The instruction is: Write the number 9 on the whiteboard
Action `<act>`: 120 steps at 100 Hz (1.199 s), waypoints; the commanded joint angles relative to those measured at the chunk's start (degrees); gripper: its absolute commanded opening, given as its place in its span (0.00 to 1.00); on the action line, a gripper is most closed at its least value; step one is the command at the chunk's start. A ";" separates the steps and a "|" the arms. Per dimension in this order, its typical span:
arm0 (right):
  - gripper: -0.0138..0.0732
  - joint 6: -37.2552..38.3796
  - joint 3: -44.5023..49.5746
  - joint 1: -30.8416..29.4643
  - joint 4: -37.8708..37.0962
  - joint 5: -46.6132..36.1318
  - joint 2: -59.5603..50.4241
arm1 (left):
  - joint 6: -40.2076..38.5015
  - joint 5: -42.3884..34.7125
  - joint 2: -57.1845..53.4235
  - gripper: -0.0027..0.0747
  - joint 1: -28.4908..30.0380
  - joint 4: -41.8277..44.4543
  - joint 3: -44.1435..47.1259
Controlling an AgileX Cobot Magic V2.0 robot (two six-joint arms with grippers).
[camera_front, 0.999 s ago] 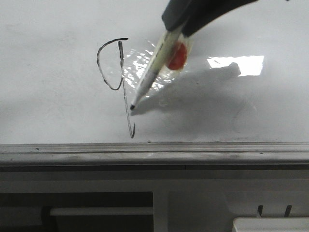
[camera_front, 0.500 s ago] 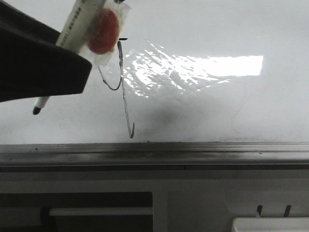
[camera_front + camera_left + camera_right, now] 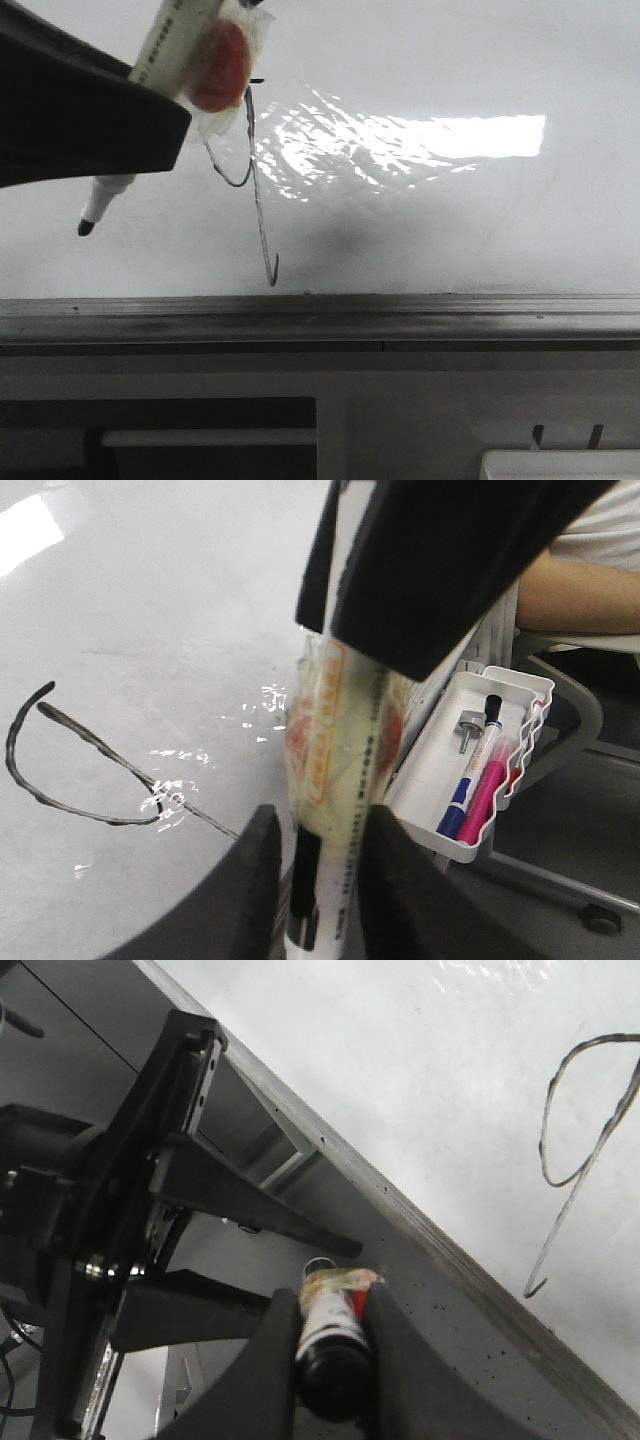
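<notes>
Bright glare patch on whiteboard, soft shadows, near pincer blurred dark

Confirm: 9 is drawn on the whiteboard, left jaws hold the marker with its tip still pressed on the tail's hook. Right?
Not quite. The number 9 is drawn on the whiteboard and the left gripper holds the marker, but the front view shows its tip well left of the 9, away from the hook.

The left gripper is carrying the marker away from the number 9 toward nine o'clock, its tip now hanging over the whiteboard.
</notes>
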 commanded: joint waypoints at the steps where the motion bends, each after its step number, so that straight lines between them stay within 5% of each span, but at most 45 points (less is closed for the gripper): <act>1: 0.08 -0.49 -1.93 -0.01 0.42 -3.30 -1.07 | -0.41 -4.36 -0.33 0.06 -0.55 0.00 -1.66; 11: 0.20 -0.49 -1.93 -0.01 -0.38 -2.16 -1.07 | -0.72 -4.36 -0.33 0.01 -0.55 -0.53 -1.66; 26: 0.67 -0.49 -1.93 -0.01 -0.95 -2.72 -1.07 | -0.72 -4.47 -0.33 0.01 -0.55 -3.70 -1.66; 33: 0.78 -0.49 -1.93 -0.01 -1.09 -3.67 -1.07 | -0.72 -5.12 -0.33 0.01 -0.15 -5.88 -1.66; 77: 0.70 -0.49 -1.93 -0.01 -1.09 -3.38 -1.07 | -0.72 -8.69 2.71 0.01 12.42 -40.29 -1.66; 120: 0.70 -0.49 -1.93 -0.01 -1.09 -3.38 -1.07 | -0.72 -7.75 10.01 0.01 12.70 -44.03 -1.66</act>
